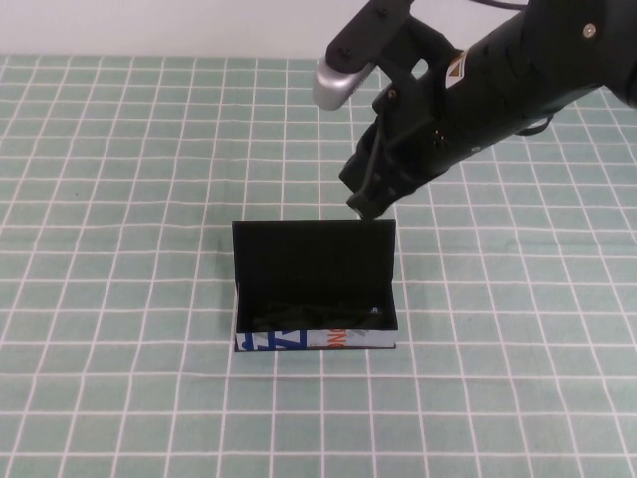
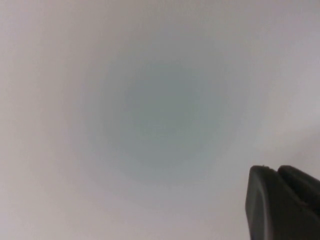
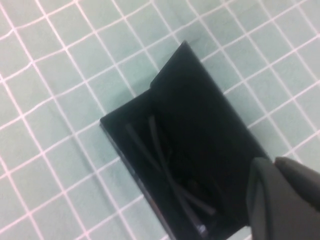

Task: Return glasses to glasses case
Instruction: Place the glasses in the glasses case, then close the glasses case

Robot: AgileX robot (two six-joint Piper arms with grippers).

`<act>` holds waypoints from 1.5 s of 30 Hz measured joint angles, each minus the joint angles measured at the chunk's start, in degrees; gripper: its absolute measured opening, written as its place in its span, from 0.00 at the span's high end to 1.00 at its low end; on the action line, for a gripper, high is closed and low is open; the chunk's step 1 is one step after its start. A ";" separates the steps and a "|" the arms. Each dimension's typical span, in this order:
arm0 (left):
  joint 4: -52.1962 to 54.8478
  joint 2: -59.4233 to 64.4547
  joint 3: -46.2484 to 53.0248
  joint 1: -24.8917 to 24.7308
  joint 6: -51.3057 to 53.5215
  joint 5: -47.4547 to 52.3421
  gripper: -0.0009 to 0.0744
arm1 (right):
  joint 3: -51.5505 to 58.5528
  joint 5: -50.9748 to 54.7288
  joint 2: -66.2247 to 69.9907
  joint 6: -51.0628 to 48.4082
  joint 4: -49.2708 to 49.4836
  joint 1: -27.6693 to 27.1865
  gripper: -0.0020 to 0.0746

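The black glasses case (image 1: 315, 289) stands open at the middle of the table, its lid upright at the back and its white, blue and orange printed side toward me. The glasses (image 1: 317, 317) lie inside it; their thin black temples (image 3: 167, 165) show crossed in the right wrist view. My right gripper (image 1: 366, 206) is shut and empty, hovering just above the top right corner of the lid. In the right wrist view the case (image 3: 200, 125) lies below the closed fingers (image 3: 280, 200). My left gripper (image 2: 280, 200) is shut, out of the high view, facing a blank pale surface.
The table (image 1: 119, 299) is covered by a green cloth with a white grid. The right arm (image 1: 498, 80) reaches in from the upper right over the back of the table.
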 joint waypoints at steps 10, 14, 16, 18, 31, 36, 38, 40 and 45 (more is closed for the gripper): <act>2.47 17.37 -23.82 0.00 12.12 45.67 0.99 | -0.39 -4.04 0.00 5.60 0.56 -4.30 0.99; -12.14 29.17 -24.46 0.00 33.75 55.15 0.99 | -0.39 -4.26 0.24 6.10 2.89 -7.73 0.99; -23.45 35.12 -24.46 0.00 45.27 58.73 0.99 | -0.39 -4.81 1.19 6.10 3.87 -8.77 0.99; -34.33 41.60 -24.46 0.00 56.34 60.88 0.99 | -0.39 -5.66 2.63 5.24 4.62 -9.17 0.99; -75.95 74.01 -24.46 0.23 86.79 49.71 0.99 | -0.39 -10.10 13.87 -1.24 9.38 -9.17 0.99; -80.76 82.00 -24.58 -3.61 100.61 59.99 0.99 | -0.39 -12.62 16.47 -1.27 10.05 -9.17 0.99; -82.12 84.00 -24.68 -6.74 102.82 60.17 0.99 | -0.39 -13.85 17.28 -1.27 10.75 -9.17 0.99; -83.06 85.32 -24.81 -10.97 104.40 57.61 0.99 | -0.39 -15.50 18.18 -1.27 11.62 -9.17 0.99; -84.94 88.23 -24.81 -21.32 105.95 42.62 0.99 | -3.10 -17.14 21.31 -1.27 12.25 -9.17 0.99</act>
